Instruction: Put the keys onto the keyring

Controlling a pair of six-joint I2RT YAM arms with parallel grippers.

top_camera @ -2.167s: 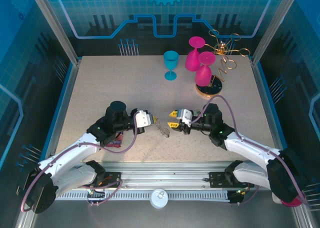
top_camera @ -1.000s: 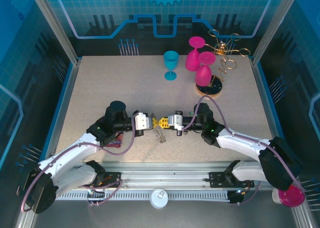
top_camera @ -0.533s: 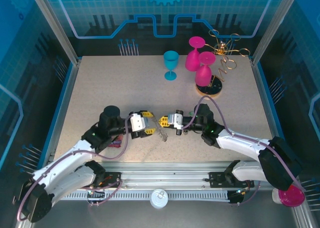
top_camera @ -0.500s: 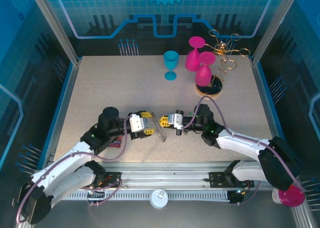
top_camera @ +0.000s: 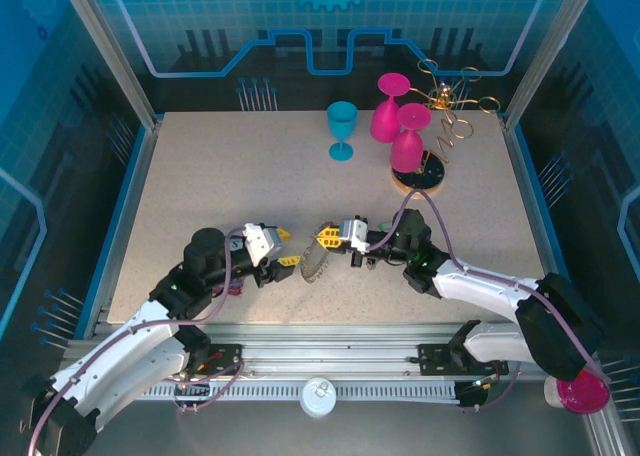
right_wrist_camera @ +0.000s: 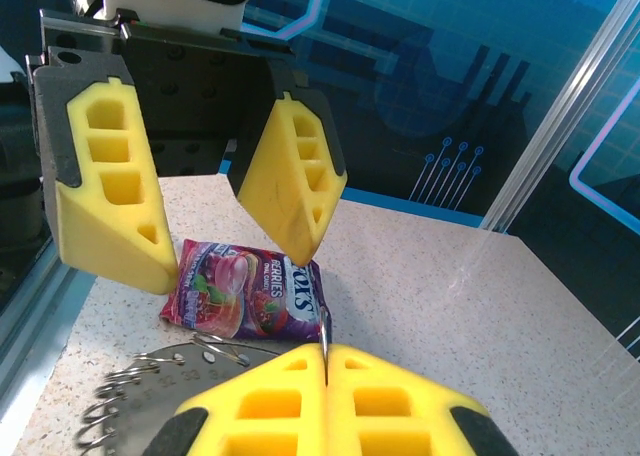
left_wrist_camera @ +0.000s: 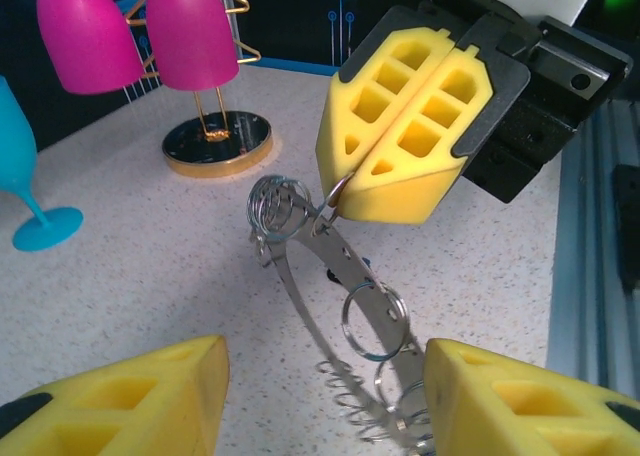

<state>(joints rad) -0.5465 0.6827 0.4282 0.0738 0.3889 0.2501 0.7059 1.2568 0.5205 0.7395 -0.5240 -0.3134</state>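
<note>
My right gripper [top_camera: 326, 238] is shut on the keyring [top_camera: 314, 263], a flat grey ring with small wire loops, which it holds by one of the loops, tilted off the table. In the left wrist view the keyring [left_wrist_camera: 345, 276] runs edge-on down from the right gripper [left_wrist_camera: 335, 198]. My left gripper [top_camera: 283, 247] stands open just left of the ring, its yellow fingers [left_wrist_camera: 130, 396] either side of the lower rim without touching it. The right wrist view has a thin metal loop pinched in the right gripper [right_wrist_camera: 325, 371], the left gripper [right_wrist_camera: 215, 231] open beyond. The keys are out of view.
A purple candy packet [right_wrist_camera: 250, 286] lies under the left gripper. At the back right stand a teal glass [top_camera: 341, 131], two pink glasses [top_camera: 400, 126] and a gold wire stand on a dark round base [top_camera: 420, 174]. Blue rails border the table's sides.
My left gripper has opened and drawn back to the left, away from the right gripper. The right gripper has closed, and the keyring now hangs tilted from it.
</note>
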